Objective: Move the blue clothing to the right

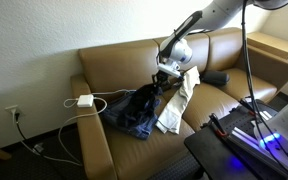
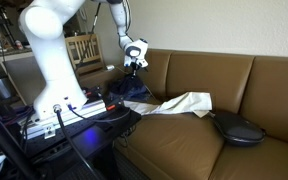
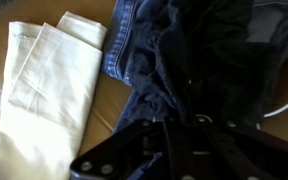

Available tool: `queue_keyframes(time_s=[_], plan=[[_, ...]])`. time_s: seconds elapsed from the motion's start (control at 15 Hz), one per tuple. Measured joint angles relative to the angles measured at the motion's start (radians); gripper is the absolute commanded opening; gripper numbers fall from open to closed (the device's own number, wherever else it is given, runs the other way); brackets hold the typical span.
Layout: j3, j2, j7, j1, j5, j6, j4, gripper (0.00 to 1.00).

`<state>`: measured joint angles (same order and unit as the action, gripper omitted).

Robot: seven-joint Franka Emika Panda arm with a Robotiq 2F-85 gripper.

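Observation:
The blue clothing (image 1: 134, 110), a pair of dark jeans, lies crumpled on the left seat of a brown couch (image 1: 114, 60). One fold rises up to my gripper (image 1: 163, 76). In the wrist view the blue clothing (image 3: 154, 50) bunches right into the dark jaws (image 3: 174, 150), which look shut on the fabric. The gripper (image 2: 134, 64) hangs just above the blue clothing (image 2: 129, 92) in both exterior views. A cream garment (image 1: 177, 98) lies beside the jeans toward the couch middle; it also shows in the wrist view (image 3: 44, 90) and in an exterior view (image 2: 184, 103).
A white power adapter (image 1: 84, 101) with cables sits on the couch arm near a wall outlet (image 1: 14, 114). A black cushion-like object (image 2: 234, 127) lies on the far seat. A stand with blue-lit equipment (image 1: 254, 135) is in front of the couch.

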<state>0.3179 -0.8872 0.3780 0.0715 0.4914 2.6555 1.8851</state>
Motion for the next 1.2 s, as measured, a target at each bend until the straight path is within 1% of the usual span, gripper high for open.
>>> queue_keyframes(time_s=[0.13, 0.27, 0.4, 0.47, 0.53, 0.6, 0.67, 0.73, 0.8, 0.87, 1.0, 1.07, 1.2], plan=[[0.052, 0.079, -0.085, 0.110, 0.121, -0.062, 0.038, 0.02], [0.077, 0.162, -0.184, 0.202, 0.278, -0.128, 0.074, 0.02], [0.070, 0.244, -0.284, 0.271, 0.449, -0.198, 0.108, 0.02], [0.053, 0.287, -0.331, 0.298, 0.536, -0.238, 0.127, 0.02], [0.020, 0.330, -0.374, 0.314, 0.622, -0.285, 0.146, 0.02], [-0.024, 0.371, -0.410, 0.322, 0.700, -0.340, 0.166, 0.02], [-0.077, 0.412, -0.442, 0.325, 0.761, -0.411, 0.191, 0.07], [-0.125, 0.437, -0.457, 0.316, 0.775, -0.453, 0.205, 0.07], [-0.160, 0.442, -0.457, 0.295, 0.775, -0.461, 0.203, 0.07], [-0.173, 0.437, -0.456, 0.274, 0.775, -0.460, 0.198, 0.02], [-0.193, 0.427, -0.454, 0.223, 0.777, -0.458, 0.194, 0.02], [-0.226, 0.426, -0.454, 0.189, 0.776, -0.455, 0.194, 0.02], [-0.295, 0.403, -0.444, 0.132, 0.777, -0.378, 0.179, 0.02]])
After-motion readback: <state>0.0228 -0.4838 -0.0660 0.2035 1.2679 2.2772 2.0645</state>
